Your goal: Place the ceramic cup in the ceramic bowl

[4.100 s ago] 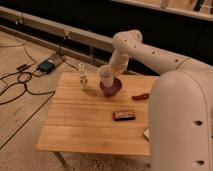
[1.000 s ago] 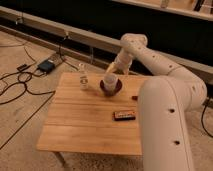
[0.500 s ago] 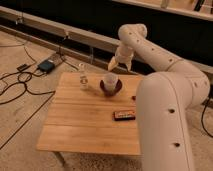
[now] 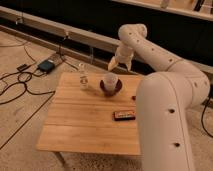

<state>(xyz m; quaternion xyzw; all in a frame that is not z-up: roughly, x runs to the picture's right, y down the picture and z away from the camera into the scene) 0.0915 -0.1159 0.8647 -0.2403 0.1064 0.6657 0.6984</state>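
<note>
The pale ceramic cup [image 4: 110, 81] stands upright inside the dark maroon ceramic bowl [image 4: 111, 88] at the back middle of the wooden table [image 4: 85, 125]. My gripper [image 4: 120, 65] hangs above and just behind the cup, clear of it. Its two fingers are spread apart and hold nothing. The white arm [image 4: 165, 60] reaches in from the right and hides the table's right side.
A slim clear glass bottle [image 4: 83, 79] stands left of the bowl. A flat black rectangular object [image 4: 124, 115] lies on the table in front of the bowl. A small dark red item [image 4: 134, 98] lies by the arm. Cables and a box [image 4: 46, 65] lie on the floor at left.
The gripper has let go of the cup, which now stands in the bowl, and has lifted up and back away from it.
</note>
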